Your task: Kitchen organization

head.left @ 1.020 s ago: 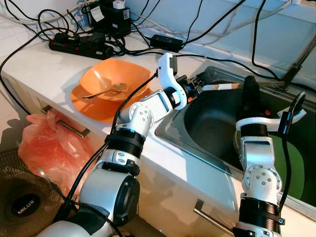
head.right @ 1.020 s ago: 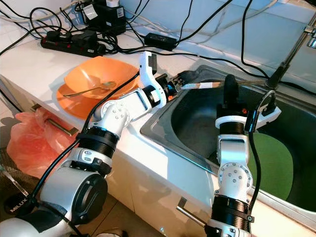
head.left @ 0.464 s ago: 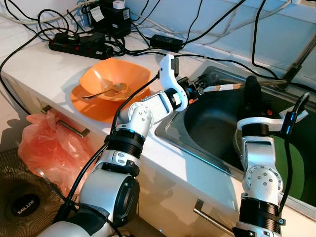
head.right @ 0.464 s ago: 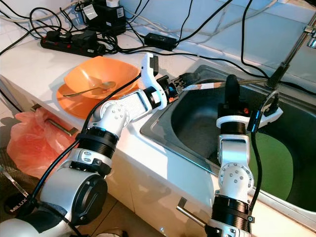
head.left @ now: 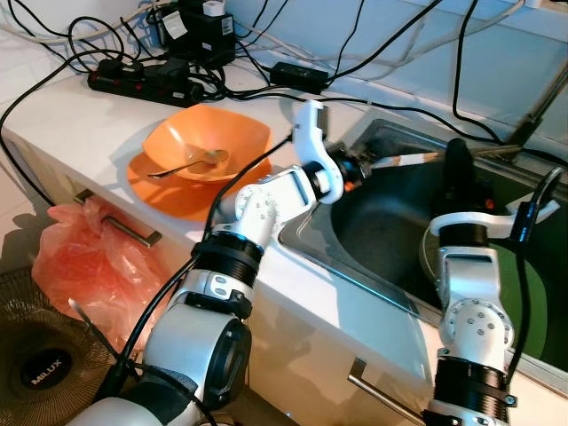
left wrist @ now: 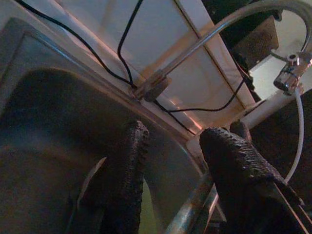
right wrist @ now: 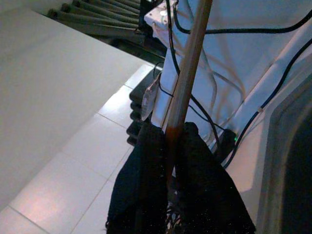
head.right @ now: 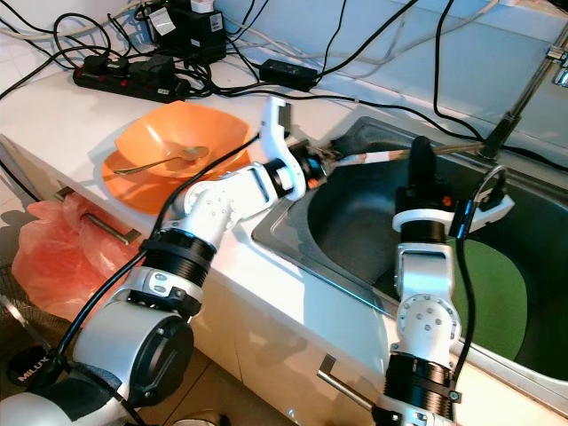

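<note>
On the floor, the fan [head.left: 35,368] reads "MILUX".

Two silver arms of jointed, rounded segments, ringed with small screws and separated by ribbed black collars, with black cables running along them. White brackets cap both wrists. The left gripper [left wrist: 170,185] has two black, rough-textured fingers; the right gripper [right wrist: 170,195] has dark fingers [right wrist: 146,185] too.
</note>
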Robot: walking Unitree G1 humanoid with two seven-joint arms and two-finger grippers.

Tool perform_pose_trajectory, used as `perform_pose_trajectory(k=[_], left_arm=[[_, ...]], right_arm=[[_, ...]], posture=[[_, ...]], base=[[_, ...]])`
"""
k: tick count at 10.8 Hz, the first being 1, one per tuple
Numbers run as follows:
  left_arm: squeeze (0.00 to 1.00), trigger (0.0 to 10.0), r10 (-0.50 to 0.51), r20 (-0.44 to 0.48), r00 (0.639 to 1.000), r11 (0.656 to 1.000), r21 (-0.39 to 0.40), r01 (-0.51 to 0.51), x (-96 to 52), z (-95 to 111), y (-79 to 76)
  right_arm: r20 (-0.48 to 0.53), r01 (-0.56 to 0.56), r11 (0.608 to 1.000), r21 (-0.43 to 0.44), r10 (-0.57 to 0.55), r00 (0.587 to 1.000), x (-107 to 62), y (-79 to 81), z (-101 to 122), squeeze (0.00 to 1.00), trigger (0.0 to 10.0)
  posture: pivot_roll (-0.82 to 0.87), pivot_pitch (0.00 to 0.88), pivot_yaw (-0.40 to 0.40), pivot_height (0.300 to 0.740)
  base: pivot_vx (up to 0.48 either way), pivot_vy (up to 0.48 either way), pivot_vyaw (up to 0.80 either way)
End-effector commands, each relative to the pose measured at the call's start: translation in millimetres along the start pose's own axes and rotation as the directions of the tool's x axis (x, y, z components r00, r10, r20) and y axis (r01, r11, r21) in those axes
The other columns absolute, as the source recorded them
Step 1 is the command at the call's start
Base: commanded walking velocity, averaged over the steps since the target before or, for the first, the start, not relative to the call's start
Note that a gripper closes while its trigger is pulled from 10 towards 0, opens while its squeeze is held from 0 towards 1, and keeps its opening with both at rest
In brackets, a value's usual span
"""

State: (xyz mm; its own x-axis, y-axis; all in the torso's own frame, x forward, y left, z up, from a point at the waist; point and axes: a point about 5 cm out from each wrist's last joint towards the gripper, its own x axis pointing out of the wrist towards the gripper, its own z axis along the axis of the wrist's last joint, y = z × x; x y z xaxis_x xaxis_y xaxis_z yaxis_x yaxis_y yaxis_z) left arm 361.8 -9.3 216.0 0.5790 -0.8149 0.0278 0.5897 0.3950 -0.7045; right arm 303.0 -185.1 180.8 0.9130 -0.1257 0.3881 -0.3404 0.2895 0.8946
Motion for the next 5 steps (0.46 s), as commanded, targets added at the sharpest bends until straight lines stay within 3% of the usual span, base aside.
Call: perform_pose_trajectory(k=[1, 2, 5], left_arm=[[1.00, 10.0, -0.134, -0.048, 0.990, 0.983, -0.133, 0.126, 18.9, -46.0, -26.3], [1.00, 10.0, -0.146, -0.048, 0.988, 0.982, -0.131, 0.139, 18.6, -45.9, -27.7], [1.00, 10.0, -0.198, -0.054, 0.979, 0.976, -0.103, 0.191, 16.9, -45.8, -34.7]], right_arm=[[0.025, 0.047, 0.998, -0.048, -0.046, 0.999, -4.1, -6.7, 9.8, 0.00, 4.9], [0.026, 0.049, 0.997, -0.052, -0.048, 0.999, -4.0, -6.6, 10.3, 0.00, 10.0], [0.035, 0.067, 0.995, -0.079, -0.064, 0.997, -3.8, -7.9, 12.7, 0.00, 10.0]], posture=[[0.09, 0.000, -0.079, 0.740], [0.08, 0.000, -0.079, 0.740], [0.08, 0.000, -0.080, 0.740]], base=[[0.000, 0.000, 0.00], [0.000, 0.000, 0.00], [0.000, 0.000, 0.00]])
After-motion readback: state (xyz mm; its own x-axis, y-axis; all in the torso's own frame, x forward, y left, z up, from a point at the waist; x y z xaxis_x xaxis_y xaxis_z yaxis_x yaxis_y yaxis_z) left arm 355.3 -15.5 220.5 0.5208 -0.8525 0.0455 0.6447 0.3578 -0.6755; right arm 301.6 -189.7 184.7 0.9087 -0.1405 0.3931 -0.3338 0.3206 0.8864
